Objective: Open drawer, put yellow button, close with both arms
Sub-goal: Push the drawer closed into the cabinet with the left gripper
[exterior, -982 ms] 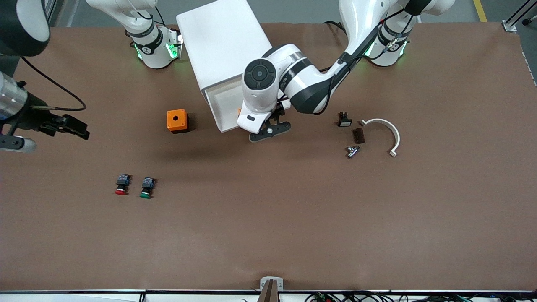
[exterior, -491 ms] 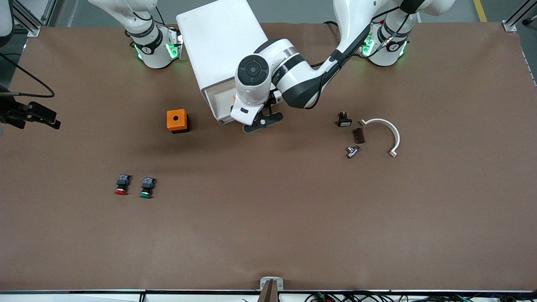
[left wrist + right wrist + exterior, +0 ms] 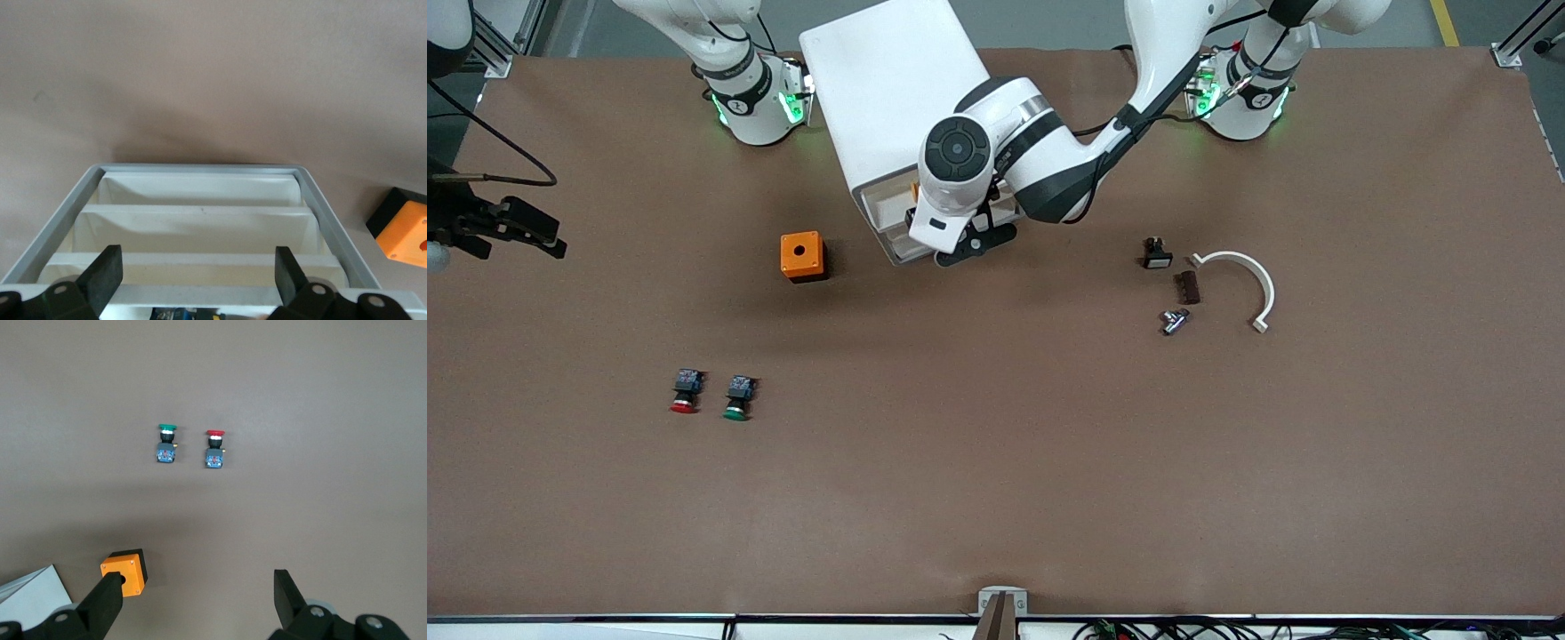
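The left gripper (image 3: 975, 242) hangs with fingers spread wide and empty over the front of the drawer (image 3: 898, 212), the top one of the white cabinet (image 3: 889, 80), open wide, where a sliver of the yellow button (image 3: 915, 189) shows. The right gripper (image 3: 520, 227), also spread and empty, waits over the counter (image 3: 996, 462) at the right arm's end. The drawer looks a light, stiff, smooth plastic tray, probably best pushed square on its cream front.

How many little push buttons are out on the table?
2: the red button and the green button lie side by side toward the right arm's end. A partly hidden third seems to sit in the drawer.
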`<state>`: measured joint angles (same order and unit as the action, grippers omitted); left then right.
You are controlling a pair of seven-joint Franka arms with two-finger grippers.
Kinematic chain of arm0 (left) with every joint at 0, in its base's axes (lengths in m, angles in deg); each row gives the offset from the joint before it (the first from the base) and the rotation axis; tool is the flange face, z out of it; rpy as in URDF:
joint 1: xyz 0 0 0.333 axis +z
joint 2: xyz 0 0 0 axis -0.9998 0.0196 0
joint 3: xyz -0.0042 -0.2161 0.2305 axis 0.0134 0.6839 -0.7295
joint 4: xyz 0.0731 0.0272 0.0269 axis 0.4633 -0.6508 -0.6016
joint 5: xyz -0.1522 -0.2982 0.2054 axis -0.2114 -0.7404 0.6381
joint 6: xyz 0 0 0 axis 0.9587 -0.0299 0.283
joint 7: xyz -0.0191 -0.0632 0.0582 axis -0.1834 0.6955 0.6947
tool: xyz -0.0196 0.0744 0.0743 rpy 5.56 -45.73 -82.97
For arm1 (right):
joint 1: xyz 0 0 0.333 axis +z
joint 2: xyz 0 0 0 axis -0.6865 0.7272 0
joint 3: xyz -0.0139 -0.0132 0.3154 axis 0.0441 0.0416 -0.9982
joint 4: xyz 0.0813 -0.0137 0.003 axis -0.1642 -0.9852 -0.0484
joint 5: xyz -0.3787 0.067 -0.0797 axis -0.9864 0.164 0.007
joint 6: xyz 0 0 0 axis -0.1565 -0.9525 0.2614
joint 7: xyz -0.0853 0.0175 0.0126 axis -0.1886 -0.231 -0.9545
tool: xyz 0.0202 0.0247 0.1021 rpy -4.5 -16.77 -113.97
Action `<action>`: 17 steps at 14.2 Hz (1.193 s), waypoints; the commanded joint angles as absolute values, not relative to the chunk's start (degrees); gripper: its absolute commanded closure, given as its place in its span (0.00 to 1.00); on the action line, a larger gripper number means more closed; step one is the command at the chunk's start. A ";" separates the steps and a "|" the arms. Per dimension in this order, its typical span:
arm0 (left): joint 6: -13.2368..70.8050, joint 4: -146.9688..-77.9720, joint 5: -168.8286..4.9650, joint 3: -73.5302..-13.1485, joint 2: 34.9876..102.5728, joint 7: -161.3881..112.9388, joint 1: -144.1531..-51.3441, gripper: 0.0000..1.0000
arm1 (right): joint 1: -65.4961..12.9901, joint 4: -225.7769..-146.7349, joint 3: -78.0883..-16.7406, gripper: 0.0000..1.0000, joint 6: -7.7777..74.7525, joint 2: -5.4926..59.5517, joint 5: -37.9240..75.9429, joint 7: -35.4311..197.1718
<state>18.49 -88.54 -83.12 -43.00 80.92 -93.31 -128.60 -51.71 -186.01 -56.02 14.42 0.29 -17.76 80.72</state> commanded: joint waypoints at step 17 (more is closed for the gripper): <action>18.50 -91.33 -99.13 -43.03 80.78 -94.41 -129.13 0.00 | -40.27 -184.71 -46.27 0.00 16.22 0.66 -17.48 79.09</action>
